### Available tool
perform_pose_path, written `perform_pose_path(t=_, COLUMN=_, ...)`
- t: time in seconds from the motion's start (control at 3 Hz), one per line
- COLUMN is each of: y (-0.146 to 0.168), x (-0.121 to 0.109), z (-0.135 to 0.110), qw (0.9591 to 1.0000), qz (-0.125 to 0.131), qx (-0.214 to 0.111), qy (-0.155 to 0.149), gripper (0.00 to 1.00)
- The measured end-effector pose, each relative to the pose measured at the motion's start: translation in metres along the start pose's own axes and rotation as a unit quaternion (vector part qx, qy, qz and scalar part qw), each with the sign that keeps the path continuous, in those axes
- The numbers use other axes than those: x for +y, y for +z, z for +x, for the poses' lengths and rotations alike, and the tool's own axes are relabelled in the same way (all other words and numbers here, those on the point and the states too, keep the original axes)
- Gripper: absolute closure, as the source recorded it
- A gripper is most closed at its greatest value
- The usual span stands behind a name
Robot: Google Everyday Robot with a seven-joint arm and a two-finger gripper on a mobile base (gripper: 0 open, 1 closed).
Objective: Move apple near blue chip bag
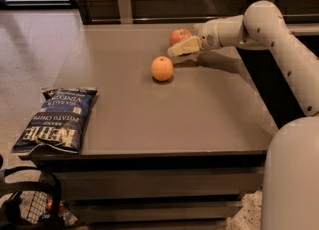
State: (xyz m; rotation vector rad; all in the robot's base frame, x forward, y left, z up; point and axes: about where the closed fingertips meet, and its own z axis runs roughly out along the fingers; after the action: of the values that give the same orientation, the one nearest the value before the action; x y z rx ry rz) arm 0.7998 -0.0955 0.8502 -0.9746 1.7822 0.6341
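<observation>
The red apple (180, 36) sits at the far middle of the grey table (199, 109). My gripper (180, 49) is right in front of the apple, its pale fingers (185, 47) pointing left and overlapping the apple's lower edge. The dark blue Kettle chip bag (56, 120) lies flat at the table's near left corner, far from the apple.
An orange fruit (162, 68) sits just in front and left of the gripper. My arm (279, 40) reaches in from the right. A wooden wall with metal brackets runs behind the table. A black wire basket (27, 204) stands on the floor at lower left.
</observation>
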Motion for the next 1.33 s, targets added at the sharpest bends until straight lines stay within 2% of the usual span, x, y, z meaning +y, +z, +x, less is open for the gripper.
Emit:
perform_pose_path(t=0.33, y=0.014, x=0.003, z=-0.003, qw=0.9998, qz=-0.014, qx=-0.010, qy=0.002, gripper=0.00)
perform_pose_path(t=0.67, y=0.020, x=0.005, z=-0.003, qw=0.9998, qz=-0.019, qx=-0.011, qy=0.003, gripper=0.20)
perform_pose_path(t=1.33, y=0.029, x=0.009, z=-0.001, qw=0.9996, qz=-0.026, qx=-0.010, qy=0.004, gripper=0.82)
